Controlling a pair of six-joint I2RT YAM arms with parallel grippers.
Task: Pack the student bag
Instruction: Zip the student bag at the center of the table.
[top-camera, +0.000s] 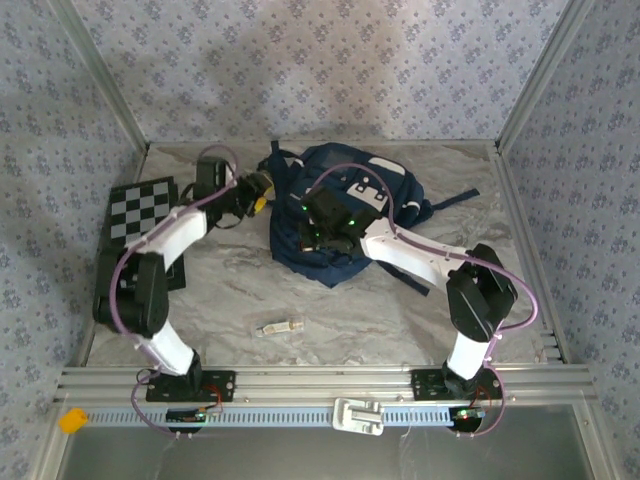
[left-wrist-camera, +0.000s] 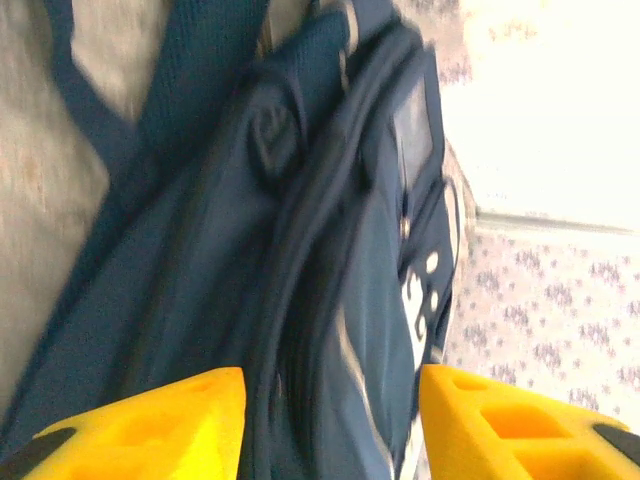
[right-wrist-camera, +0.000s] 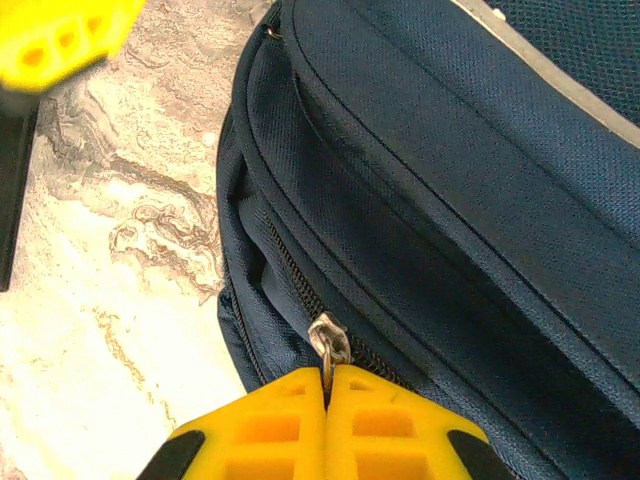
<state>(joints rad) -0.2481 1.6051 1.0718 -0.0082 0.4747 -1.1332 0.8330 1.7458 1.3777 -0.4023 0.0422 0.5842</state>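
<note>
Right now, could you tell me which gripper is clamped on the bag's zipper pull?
The right gripper, pinched shut on the metal zipper pull of the student bag; the left gripper stands open, with nothing pinched.

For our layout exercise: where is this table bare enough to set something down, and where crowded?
Bare: the front strip between bag and rail, save one small pale item; the strip along the right wall. Crowded: around the checkerboard.
</note>
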